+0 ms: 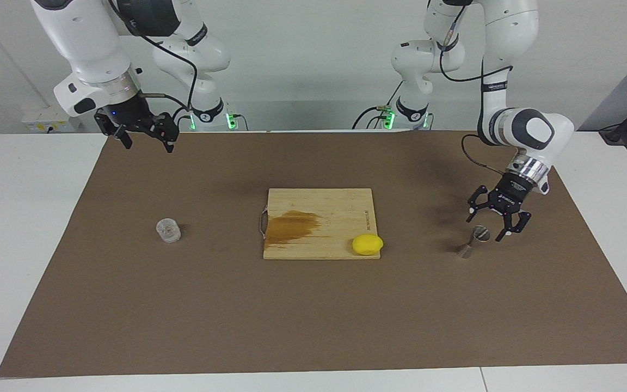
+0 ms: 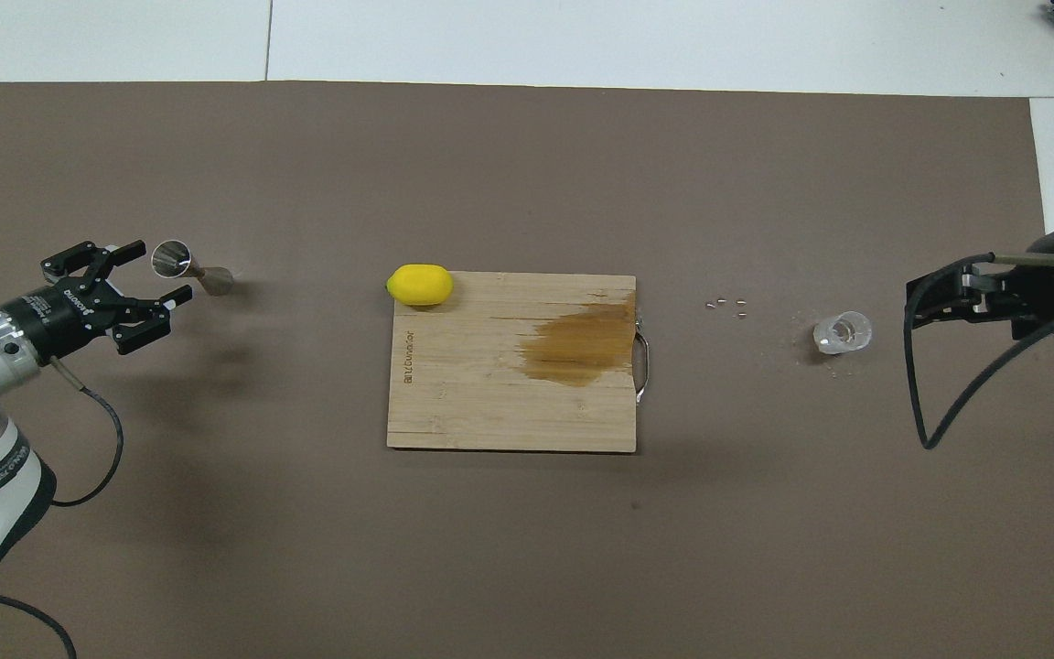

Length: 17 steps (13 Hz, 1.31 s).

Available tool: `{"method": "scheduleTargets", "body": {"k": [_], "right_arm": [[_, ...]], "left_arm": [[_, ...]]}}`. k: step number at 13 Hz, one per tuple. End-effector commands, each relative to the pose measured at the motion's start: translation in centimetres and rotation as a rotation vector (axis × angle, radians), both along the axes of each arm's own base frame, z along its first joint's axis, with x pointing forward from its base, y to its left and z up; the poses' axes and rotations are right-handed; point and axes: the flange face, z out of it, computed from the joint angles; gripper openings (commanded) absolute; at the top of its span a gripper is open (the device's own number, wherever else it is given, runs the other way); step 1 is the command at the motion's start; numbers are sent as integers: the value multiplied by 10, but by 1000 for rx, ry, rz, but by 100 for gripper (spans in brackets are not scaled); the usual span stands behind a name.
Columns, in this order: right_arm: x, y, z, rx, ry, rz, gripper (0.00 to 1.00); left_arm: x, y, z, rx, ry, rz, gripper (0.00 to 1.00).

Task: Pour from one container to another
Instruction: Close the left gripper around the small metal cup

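Observation:
The clear cup (image 1: pixel 168 230) stands on the brown mat toward the right arm's end of the table; it also shows in the overhead view (image 2: pixel 843 331). The steel jigger (image 1: pixel 474 243) stands on the mat toward the left arm's end, and shows in the overhead view (image 2: pixel 188 267) too. My left gripper (image 1: pixel 490 226) is open and hangs low, just over the jigger's top rim, with its fingers apart from the jigger; it shows in the overhead view (image 2: pixel 164 269). My right gripper (image 1: pixel 142 139) is open and empty, raised high over the mat toward the right arm's end, well away from the cup (image 2: pixel 925 302).
A wooden cutting board (image 1: pixel 340 204) with a dark wet stain lies mid-table. A yellow lemon (image 1: pixel 367 244) sits on its corner toward the left arm's end. A few small bits (image 2: pixel 726 307) lie on the mat between the board and the cup.

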Motion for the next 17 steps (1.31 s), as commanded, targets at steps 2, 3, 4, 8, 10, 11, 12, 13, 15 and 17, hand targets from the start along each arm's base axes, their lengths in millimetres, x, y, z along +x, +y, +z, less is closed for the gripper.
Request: {"method": "scheduleTargets", "body": {"k": [2,3,4,8,10,11,12,13,15,17], "right_arm": [[-4,-2,0,4,4,-10,100],[-4,-2,0,4,4,-10,100],[-4,-2,0,4,4,-10,100],[-4,-2,0,4,4,-10,100],[-4,-2,0,4,4,-10,100],[-4,-2,0,4,4,-10,100],[-4,-2,0,4,4,-10,100],[-4,-2,0,4,4,-10,100],[-4,-1,0,4,4,-9,100],[-4,-2,0,4,4,-10,100]], "left_arm": [[-1,-6,-5,-5,-3,49,87],[-1,-9,-5,-14,-8,53,86],[-1,-9,-4,-15,-16,57,85],[0,-11,-5,-18,-18,74,84],[0,-13,-3,-24,-22,80,82],[1,-15,-4,-28,-23,79,82],[1,-16,-4,-28,-24,82,81],[1,-15,-4,-24,-23,87,80],[1,-15,-4,-24,-22,89,77],[1,-15,-4,-25,-22,88,65]]}}
